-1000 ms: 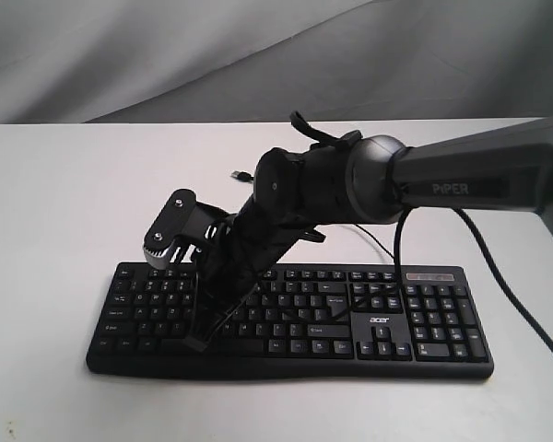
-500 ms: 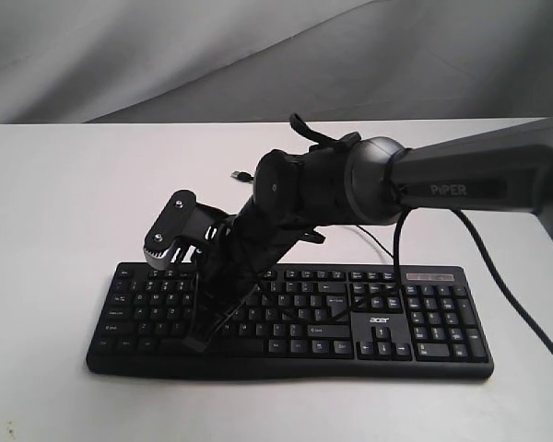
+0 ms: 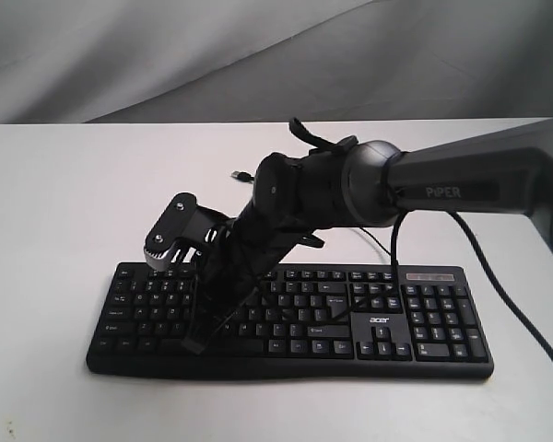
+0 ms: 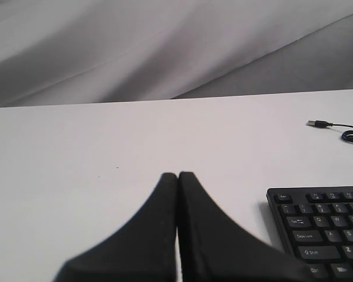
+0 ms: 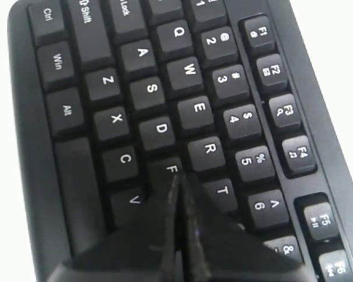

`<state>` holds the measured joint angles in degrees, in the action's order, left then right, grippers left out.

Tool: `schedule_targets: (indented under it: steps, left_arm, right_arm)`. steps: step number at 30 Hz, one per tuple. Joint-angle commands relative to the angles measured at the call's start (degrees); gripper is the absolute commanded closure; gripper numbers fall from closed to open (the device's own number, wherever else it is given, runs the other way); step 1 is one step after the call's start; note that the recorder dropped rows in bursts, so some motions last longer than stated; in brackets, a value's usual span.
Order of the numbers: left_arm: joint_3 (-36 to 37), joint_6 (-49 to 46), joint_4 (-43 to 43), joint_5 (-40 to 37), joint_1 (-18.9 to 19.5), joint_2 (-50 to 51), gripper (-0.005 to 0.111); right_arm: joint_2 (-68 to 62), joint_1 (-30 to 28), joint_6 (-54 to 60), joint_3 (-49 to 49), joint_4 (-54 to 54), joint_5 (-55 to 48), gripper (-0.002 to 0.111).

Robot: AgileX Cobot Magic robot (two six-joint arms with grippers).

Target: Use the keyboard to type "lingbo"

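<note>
The black keyboard (image 3: 424,322) lies on the white table, its "acer" logo toward its right side. My right arm reaches across to the keyboard's left half. The right gripper (image 3: 192,345) is shut, its fingers pointing down onto the lower letter rows. In the right wrist view the right gripper (image 5: 176,176) has its tips at the edge of the F key, between V and T on the keyboard (image 5: 141,53); the keys under the fingers are hidden. The left gripper (image 4: 177,174) is shut on nothing, over bare table beside the keyboard (image 4: 326,235). It does not show in the exterior view.
The keyboard's thin cable ends in a loose USB plug (image 3: 241,174) on the table behind the keyboard, and the USB plug (image 4: 315,123) also shows in the left wrist view. A black arm cable (image 3: 516,304) hangs over the keyboard's right end. Grey cloth backs the table.
The right arm has lowered slightly over the keyboard; the fingertips stay at about the same spot on the keys.
</note>
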<state>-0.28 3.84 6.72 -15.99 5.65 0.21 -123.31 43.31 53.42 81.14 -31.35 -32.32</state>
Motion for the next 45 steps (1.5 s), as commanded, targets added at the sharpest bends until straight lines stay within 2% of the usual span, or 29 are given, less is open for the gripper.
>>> schedule_targets:
  steps: [1,11,45]
  left_arm:
    - [0.3,0.1,0.0,0.7,0.2,-0.2,0.106]
    - [0.3,0.1,0.0,0.7,0.2,-0.2,0.106]
    - [0.3,0.1,0.0,0.7,0.2,-0.2,0.106]
  right_arm:
    - [1.7,0.0,0.5,0.3,0.9,-0.8,0.108]
    - [3.5,0.1,-1.8,0.3,3.4,-5.6,0.108]
    - [2.9,0.1,0.5,-2.0,0.1,-3.3,0.108]
